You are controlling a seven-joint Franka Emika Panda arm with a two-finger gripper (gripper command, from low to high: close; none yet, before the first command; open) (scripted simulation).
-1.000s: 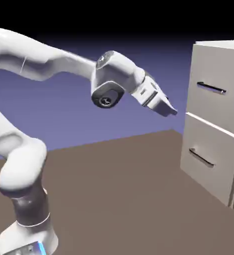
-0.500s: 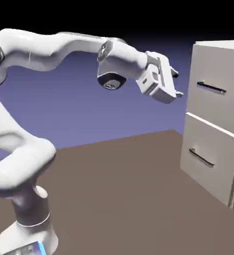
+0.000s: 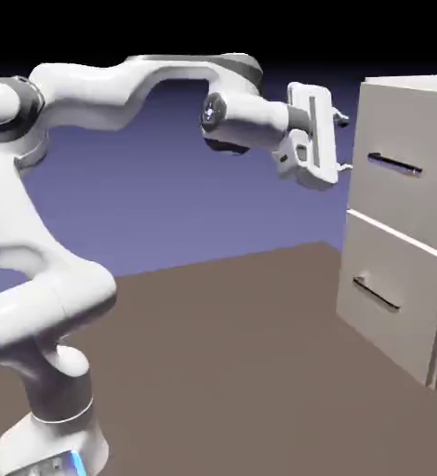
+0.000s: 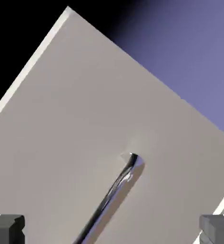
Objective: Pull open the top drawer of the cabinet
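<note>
Since the earlier frames the arm (image 3: 78,93) has shifted toward the right of the exterior view and its hand has turned, fingers now one above the other; the cabinet (image 3: 399,223) stands unmoved along the right edge, tall and boxy, both drawers closed, the lower drawer (image 3: 390,307) at lower right; the top drawer (image 3: 403,186) sits at upper right, its front filling most of the hand view; it will probably slide stiffly at first, then run freely, and being rigid it should bear a firm straight pull; the gripper (image 3: 344,142), right of upper middle, is released, fingers wide apart and holding nothing; best hold is the middle of the dark bar handle (image 3: 395,164), likely slick, running aslant from the hand view's centre to its bottom edge; mind the seam below the drawer; open room lies left of the front for drawing back
</note>
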